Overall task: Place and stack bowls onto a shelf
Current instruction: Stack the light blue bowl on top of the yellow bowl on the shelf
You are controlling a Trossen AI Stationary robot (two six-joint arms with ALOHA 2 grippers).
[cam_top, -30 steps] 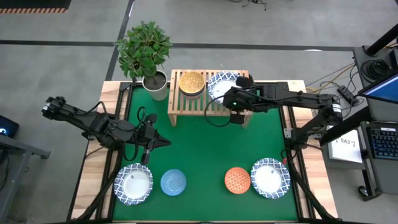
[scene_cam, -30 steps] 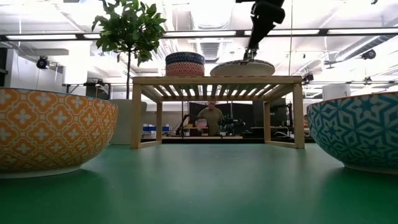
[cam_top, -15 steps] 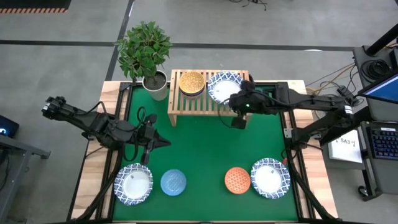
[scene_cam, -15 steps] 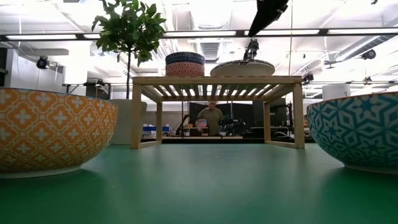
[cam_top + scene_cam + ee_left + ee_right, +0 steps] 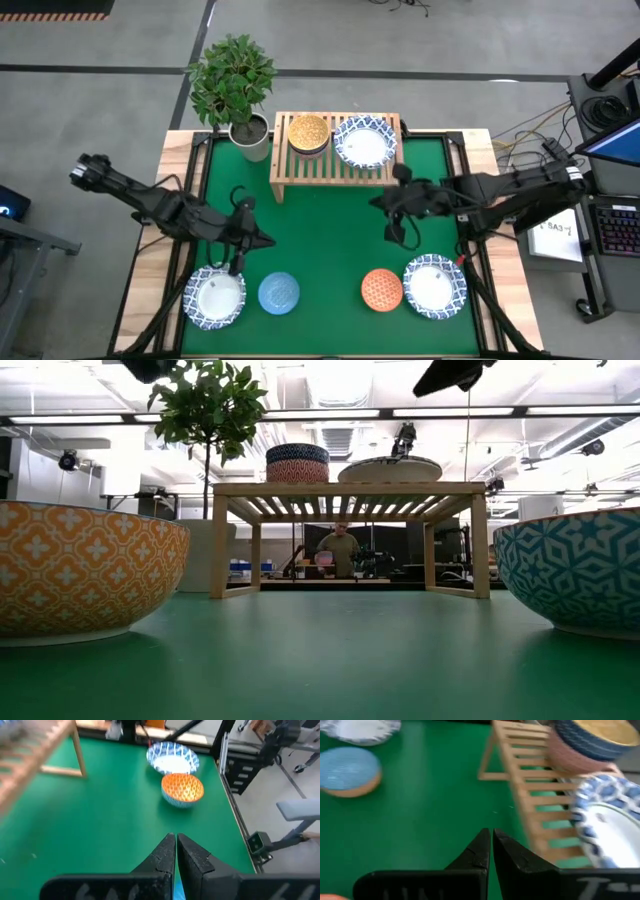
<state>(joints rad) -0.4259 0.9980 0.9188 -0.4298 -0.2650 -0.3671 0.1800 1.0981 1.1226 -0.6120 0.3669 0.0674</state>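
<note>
The light-wood shelf [image 5: 335, 160] stands at the table's far side. On its slatted top rest a small bowl stack with a yellow-orange inside [image 5: 308, 133] and a wide white blue-rimmed bowl [image 5: 364, 141]. Along the near edge sit a wide white bowl [image 5: 214, 296], a light blue bowl [image 5: 279, 292], an orange-red dotted bowl [image 5: 381, 288] and another wide white bowl [image 5: 434, 285]. My left gripper [image 5: 175, 852] is shut and empty above the mat, left of centre [image 5: 262, 240]. My right gripper [image 5: 490, 847] is shut and empty, just near of the shelf's right end [image 5: 380, 204].
A potted plant [image 5: 235, 85] stands at the shelf's left end. Bare green mat [image 5: 320, 240] lies between the shelf and the near row of bowls. In the low view a person [image 5: 340, 550] shows in the room beyond the shelf.
My right gripper has drawn back from the wide white bowl on the shelf, moving toward the table's near edge; the bowl stays on the shelf. My left gripper has moved a little toward the near edge.
</note>
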